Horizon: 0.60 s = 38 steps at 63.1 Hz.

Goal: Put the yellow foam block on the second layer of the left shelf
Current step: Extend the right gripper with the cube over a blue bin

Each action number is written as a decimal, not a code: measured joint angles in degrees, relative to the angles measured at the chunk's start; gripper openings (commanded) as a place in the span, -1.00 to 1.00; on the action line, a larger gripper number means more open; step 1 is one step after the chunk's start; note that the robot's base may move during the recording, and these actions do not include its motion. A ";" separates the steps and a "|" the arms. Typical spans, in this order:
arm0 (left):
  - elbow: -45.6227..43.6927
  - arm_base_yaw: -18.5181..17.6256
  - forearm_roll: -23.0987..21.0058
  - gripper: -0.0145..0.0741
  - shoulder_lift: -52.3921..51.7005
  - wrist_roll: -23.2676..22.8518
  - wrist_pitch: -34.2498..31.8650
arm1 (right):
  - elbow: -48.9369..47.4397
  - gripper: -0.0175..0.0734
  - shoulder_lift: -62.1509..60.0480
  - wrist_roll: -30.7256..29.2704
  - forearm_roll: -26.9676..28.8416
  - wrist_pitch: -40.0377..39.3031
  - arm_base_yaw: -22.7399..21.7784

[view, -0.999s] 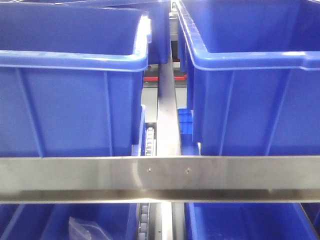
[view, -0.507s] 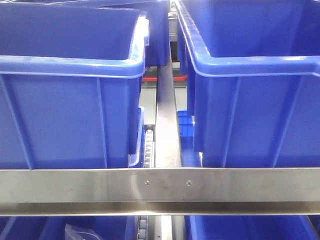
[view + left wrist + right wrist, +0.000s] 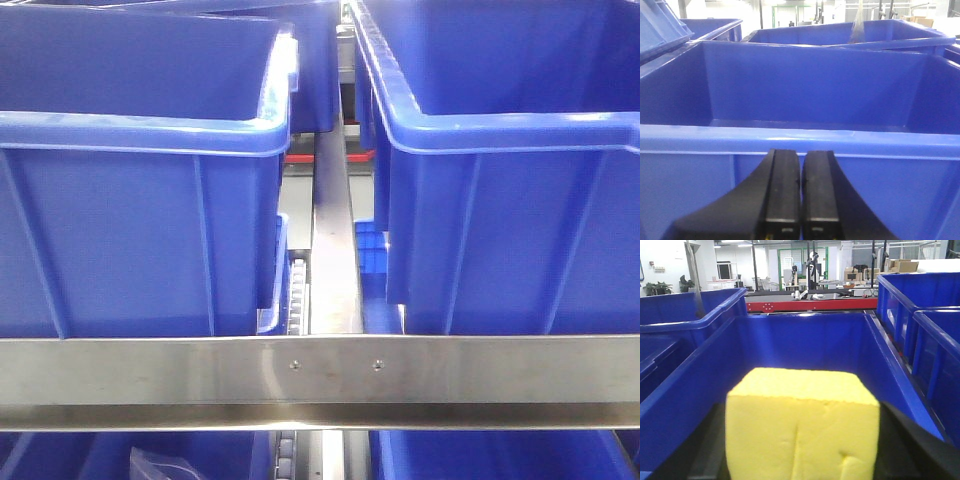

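The yellow foam block [image 3: 801, 422] sits clamped in the right hand [image 3: 800, 440], whose dark fingers [image 3: 910, 445] press its sides at 3 and 9 o'clock, and it fills the lower middle of the right wrist view above an open blue bin [image 3: 805, 342]. The left hand [image 3: 801, 192] has its two black fingers pressed together with nothing between them, just in front of the near rim of another blue bin [image 3: 800, 140]. In the front view a steel shelf rail [image 3: 320, 380] crosses below two blue bins.
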 measured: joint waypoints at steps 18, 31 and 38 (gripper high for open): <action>0.00 0.00 0.00 -0.39 0.00 0.00 0.00 | 0.00 0.48 0.00 0.00 0.00 0.00 0.00; 0.00 0.00 0.00 -0.39 0.00 0.00 0.00 | 0.00 0.48 0.00 0.00 0.00 0.00 0.00; 0.00 0.00 0.00 -0.39 0.00 0.00 0.00 | -0.67 0.48 0.39 -0.67 -0.13 1.80 0.00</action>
